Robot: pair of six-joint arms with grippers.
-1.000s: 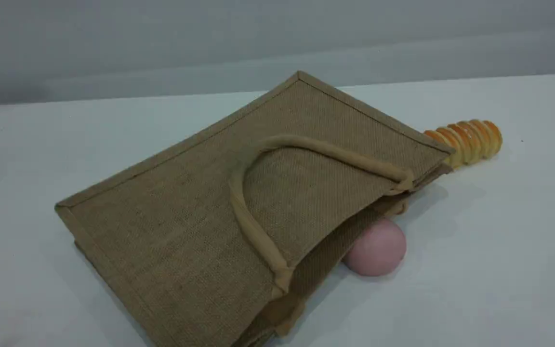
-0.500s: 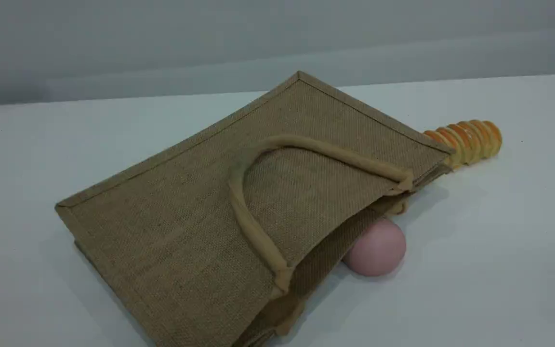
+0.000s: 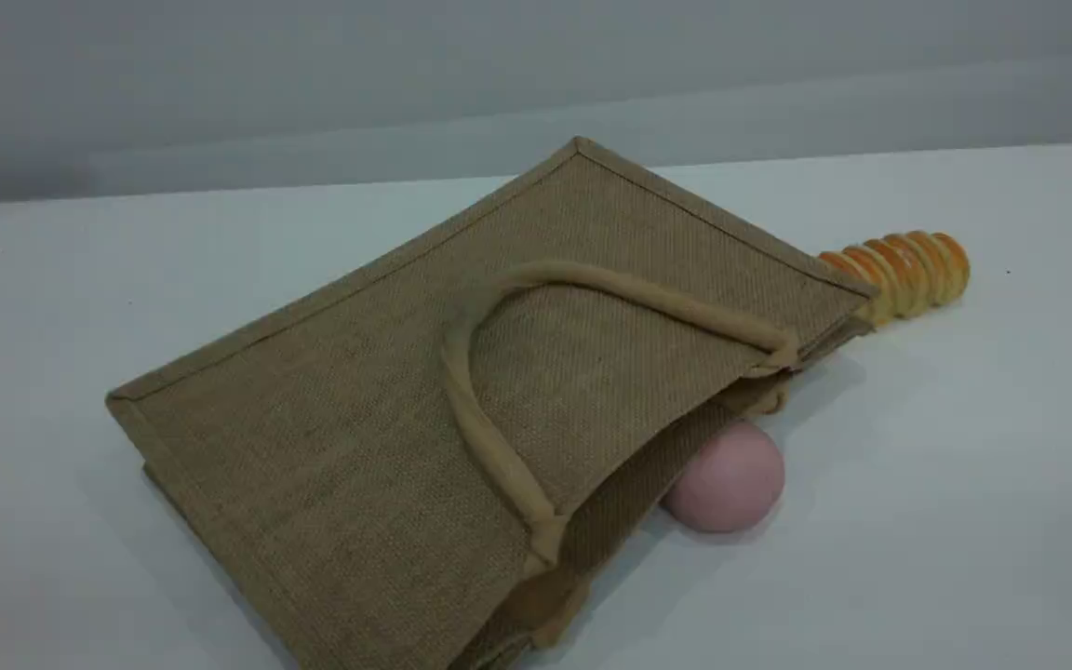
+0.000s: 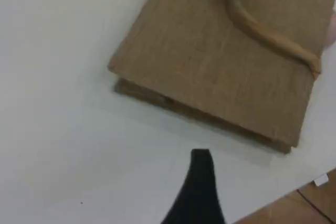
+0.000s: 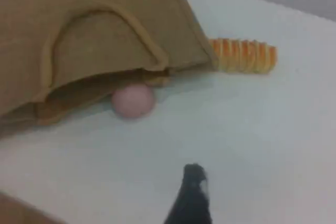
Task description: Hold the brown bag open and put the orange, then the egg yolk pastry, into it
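The brown bag [image 3: 462,409] lies flat on the white table [image 3: 964,521], its mouth gaping slightly toward the pink ball [image 3: 727,479], which sits touching the lower lip of the opening. One beige handle [image 3: 499,447] curves across the bag's upper face. A long ridged golden bread [image 3: 904,270] pokes out from behind the bag's far right corner, on the table.

Neither arm appears in the scene view. In the left wrist view, the left end effector [image 4: 198,182] shows 1 dark fingertip hanging above bare table, holding nothing; its jaws stand wide. The bag [image 4: 220,61] lies ahead of that fingertip and slightly to its right, apart from it, with one of the bag's short side edges the nearest part and the handle [image 4: 262,27] farther off.

In the right wrist view, the right end effector [image 5: 191,195] likewise shows 1 dark fingertip over empty table, jaws wide, gripping nothing. The bag [image 5: 94,51] lies ahead and to the left of it, well apart, mouth facing the fingertip's side. The pink ball [image 5: 132,100] sits between the fingertip and the bag's opening, nearer the bag. The ridged bread [image 5: 242,56] lies ahead and a little to the right, just beside the bag's corner.

The orange and the egg yolk pastry show in none of the 3 views.
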